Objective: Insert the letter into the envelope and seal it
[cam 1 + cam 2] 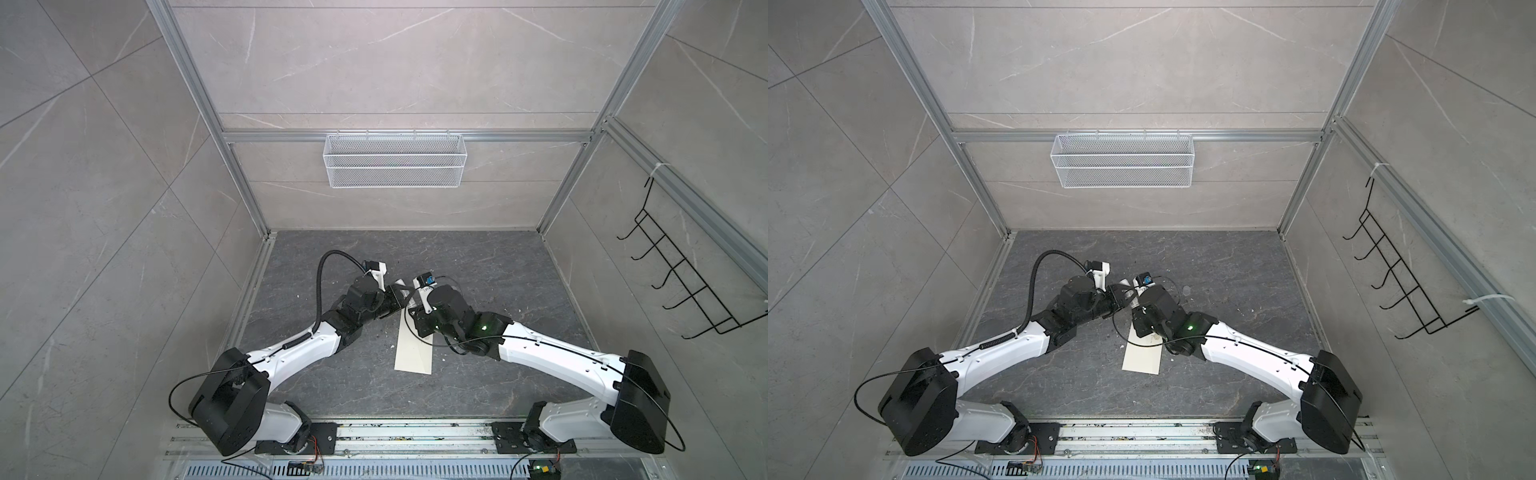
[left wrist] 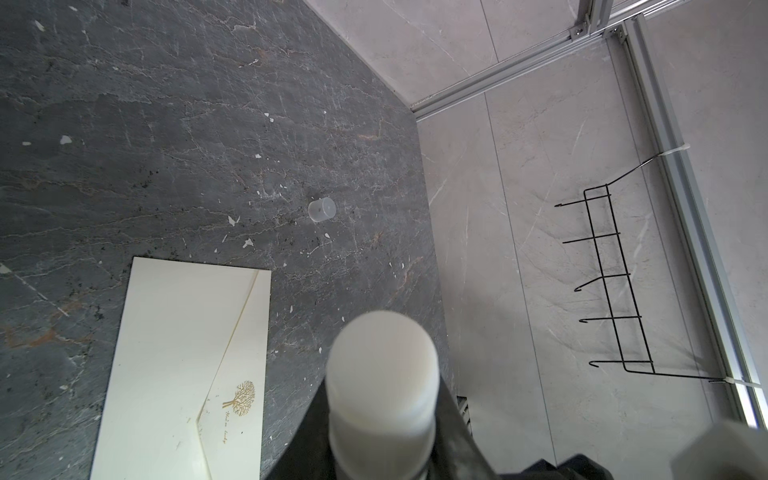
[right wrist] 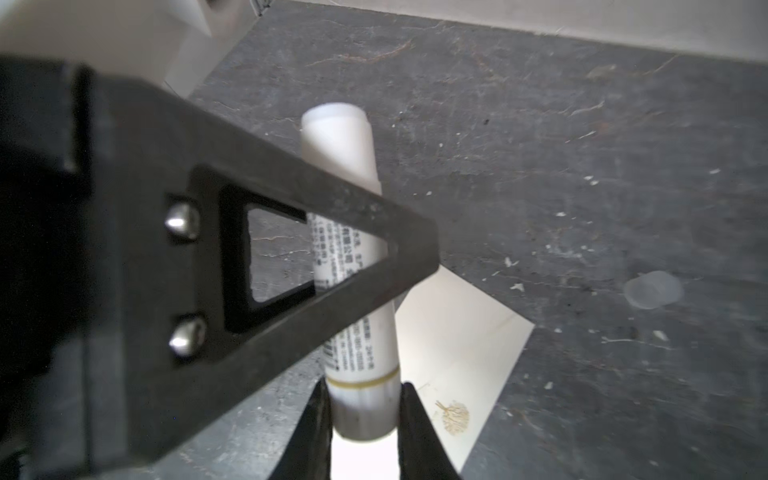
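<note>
A white cylindrical tube (image 3: 353,340) with printed text is held above the table by both grippers. My left gripper (image 2: 382,451) is shut on its middle; one black finger (image 3: 332,257) crosses in front of it. My right gripper (image 3: 365,415) is shut on the tube's end, just below a thin gold ring. The cream-white envelope (image 1: 413,347) (image 1: 1142,357) lies flat on the dark table under the grippers, its pointed flap and gold tree emblem (image 2: 243,398) facing up. The letter is hidden. In both top views the grippers (image 1: 399,296) (image 1: 1121,297) meet over the envelope's far end.
A small translucent cap (image 2: 321,209) (image 3: 653,289) stands on the dark stone table (image 1: 478,270) to the right of the envelope. A white mesh basket (image 1: 395,160) hangs on the back wall and a black wire rack (image 1: 681,274) on the right wall. White flecks litter the table.
</note>
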